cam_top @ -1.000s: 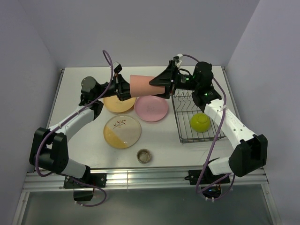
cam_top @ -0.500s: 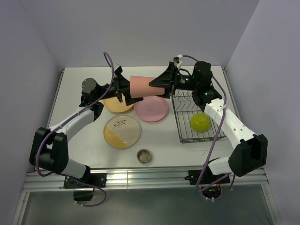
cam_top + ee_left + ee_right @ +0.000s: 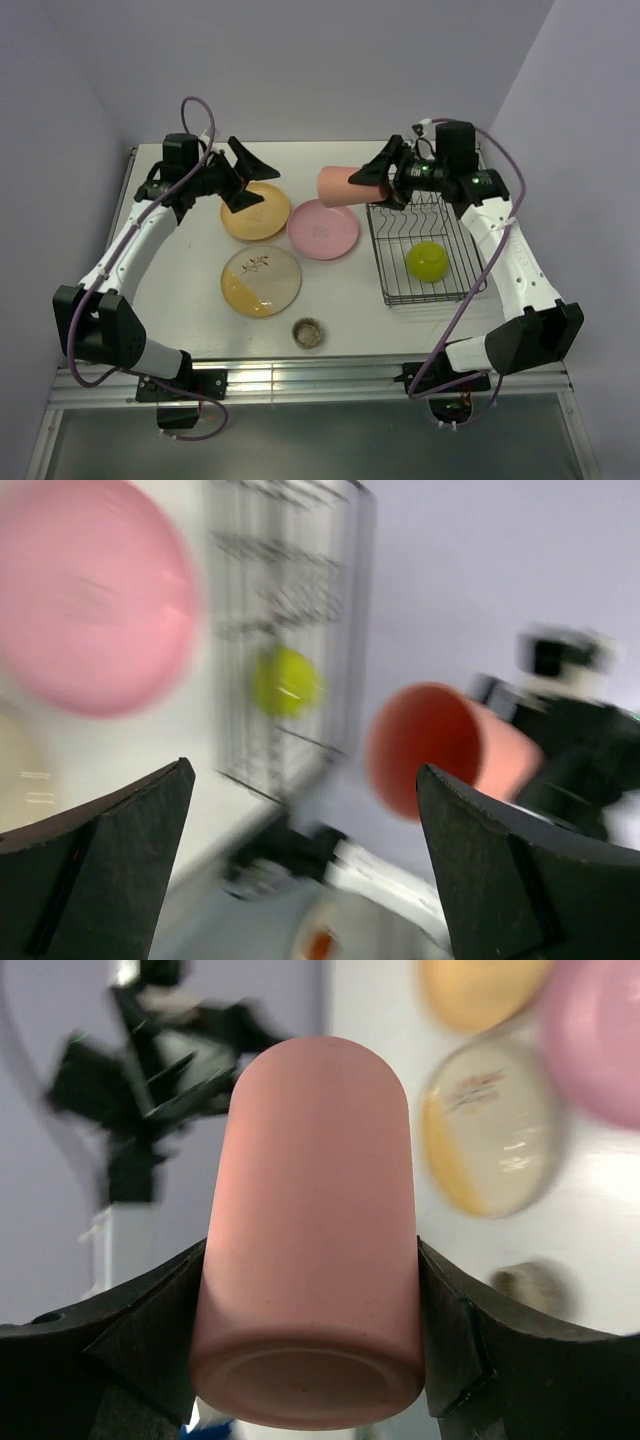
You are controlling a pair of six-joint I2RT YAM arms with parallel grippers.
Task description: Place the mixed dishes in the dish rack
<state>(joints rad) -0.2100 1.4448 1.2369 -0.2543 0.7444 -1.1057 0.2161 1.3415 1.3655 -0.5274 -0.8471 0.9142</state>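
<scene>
Cup point(image 3: 337, 186), matte pink, tapered, tipped sideways

Pink cup point(image 3: 342, 186): off the table, on its side, mouth facing left, base clamped in right gripper point(image 3: 373, 186), just left of the dish rack point(image 3: 400, 232).
Dish rack: dark wire, right side of table. Lime-green bowl point(image 3: 427, 261) sits inside, towards the near end.
Flat on the table: orange plate point(image 3: 262, 215), pink plate point(image 3: 322, 229) beside it, cream-and-yellow twig plate point(image 3: 261, 281) nearer.
Small speckled grey bowl point(image 3: 308, 332): upright at the near edge.
</scene>
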